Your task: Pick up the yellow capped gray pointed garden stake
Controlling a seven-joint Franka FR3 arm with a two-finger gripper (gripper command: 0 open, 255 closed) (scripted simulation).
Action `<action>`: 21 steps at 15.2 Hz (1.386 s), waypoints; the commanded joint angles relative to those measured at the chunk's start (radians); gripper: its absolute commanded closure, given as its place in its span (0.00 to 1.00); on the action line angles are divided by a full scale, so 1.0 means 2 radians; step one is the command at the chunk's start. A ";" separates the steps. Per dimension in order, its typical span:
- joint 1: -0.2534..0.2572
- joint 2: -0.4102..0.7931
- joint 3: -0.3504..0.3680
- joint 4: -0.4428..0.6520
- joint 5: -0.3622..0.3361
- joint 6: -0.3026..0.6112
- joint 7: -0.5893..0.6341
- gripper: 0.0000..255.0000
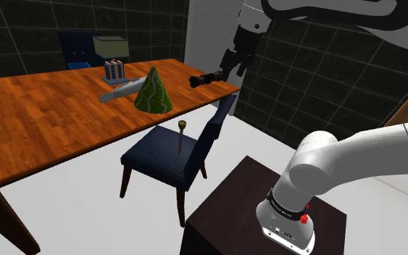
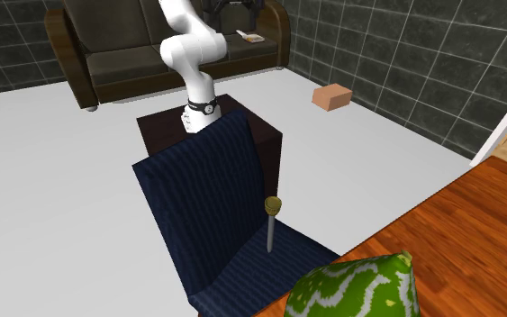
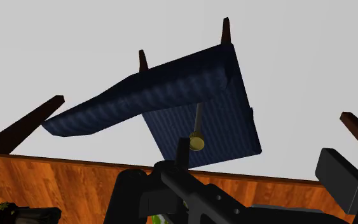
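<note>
The garden stake (image 1: 182, 138) stands upright on the seat of a dark blue chair (image 1: 167, 161). It has a thin grey shaft and a yellowish cap (image 2: 273, 206). In the wrist view the stake (image 3: 197, 130) rises from the chair seat (image 3: 219, 121), well beyond the fingers. My gripper (image 1: 229, 67) hovers above the table's corner, higher than the stake and past the chair back. Its fingers (image 3: 344, 183) stand wide apart, open, and hold nothing. A black elongated object (image 3: 187, 184) lies on the table to the left of them, and the right finger is clear of it.
The wooden table (image 1: 43, 116) carries a green patterned cone (image 1: 153, 90), a grey tool (image 1: 121, 91) and a small rack (image 1: 114, 70). The black object (image 1: 203, 78) sits at the table's corner. A sofa (image 2: 143, 54) and a cardboard box (image 2: 335, 97) stand behind my stand (image 2: 166, 129).
</note>
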 commanded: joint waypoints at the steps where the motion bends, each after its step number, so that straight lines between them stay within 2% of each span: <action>1: 0.000 0.000 0.000 0.000 0.000 0.000 0.000 0.00; 11: 0.000 0.134 -0.021 -0.035 -0.017 0.153 -0.027 0.00; 21: -0.002 0.313 -0.037 -0.003 -0.025 0.284 -0.054 0.00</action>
